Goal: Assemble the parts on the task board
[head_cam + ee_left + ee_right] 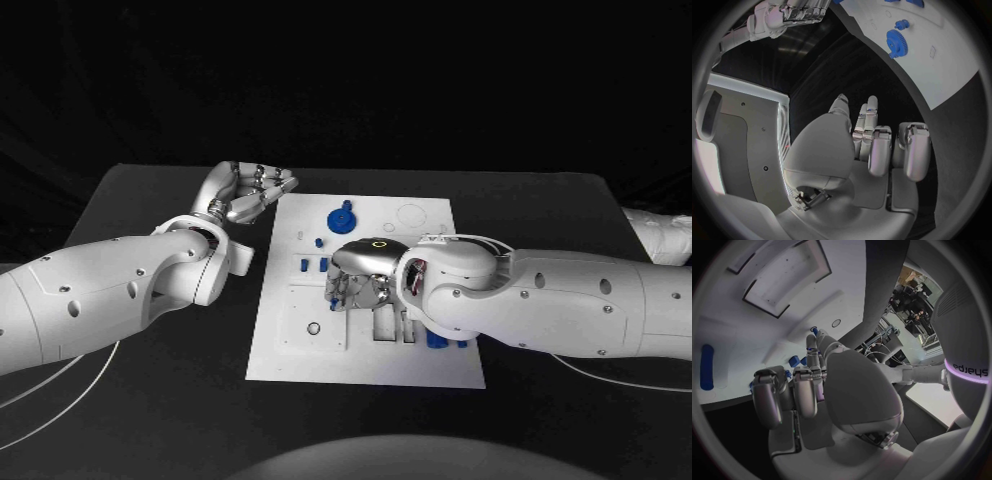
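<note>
Black and matte, the table [144,420] carries a flat white task board [296,360], a smooth rectangular plate with shallow rectangular recesses and small round outlines cut into its face. Nearest on the board, a thin dark ring [313,328] lies on the white surface, and two short blue parts [437,340] sit close beside the right forearm's glossy white shell. Over the board's middle hovers the right hand [364,272], polished silver metal with a glowing yellowish ring on its back; its fingers [806,390] curl downward among small blue parts [336,297] at a recessed slot. Whether it actually grips one of them I cannot tell, since the palm hides the contact. From the right wrist camera, a long rounded blue bar [706,366] lies flat on the board, and small blue pieces [794,360] peek out just beside the fingertips. On the robot's body in that view a purple-lit band bears the word "sharpa", seen inverted. Further along the board, two small blue pegs [310,265] stand near its left edge, and beyond them a toothed blue gear [340,218] with a knob rests flat. At the far left corner, off the board and above the black table, the left hand [255,187] is empty, its jointed silver fingers [871,150] loosely bent and apart
</note>
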